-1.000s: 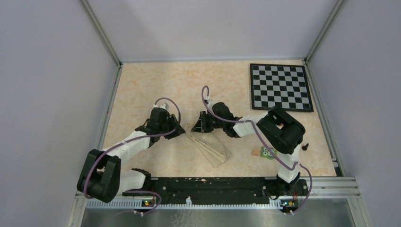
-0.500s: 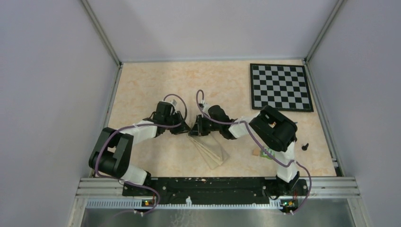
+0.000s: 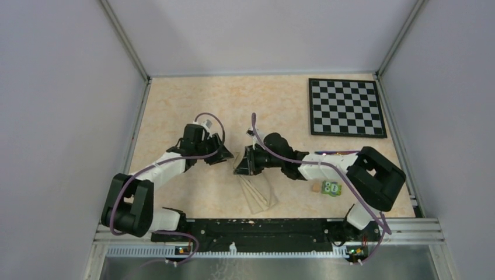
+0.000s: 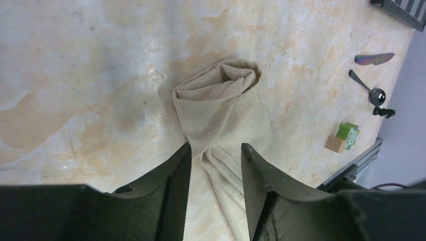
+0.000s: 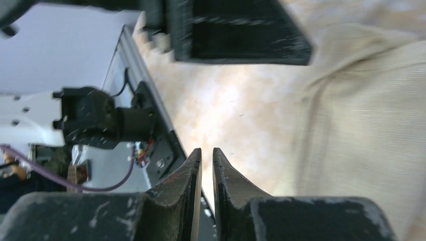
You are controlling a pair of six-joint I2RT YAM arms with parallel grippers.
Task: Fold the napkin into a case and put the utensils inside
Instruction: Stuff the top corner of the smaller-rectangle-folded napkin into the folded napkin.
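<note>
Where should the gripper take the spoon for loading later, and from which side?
Grip the spoon mid-handle, coming straight down with the jaws across the thin shaft. It lies flat and apart from the knife, and the round bowl end looks harder to pinch.

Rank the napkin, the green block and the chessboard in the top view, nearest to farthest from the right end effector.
1. Napkin, right at the right end effector, trailing toward the near edge.
2. Green block, off to the right, near the arm's base.
3. Chessboard, far right corner.

Overhead view from behind the arms — two close wrist views, sharing the napkin point(image 4: 221, 110).
</note>
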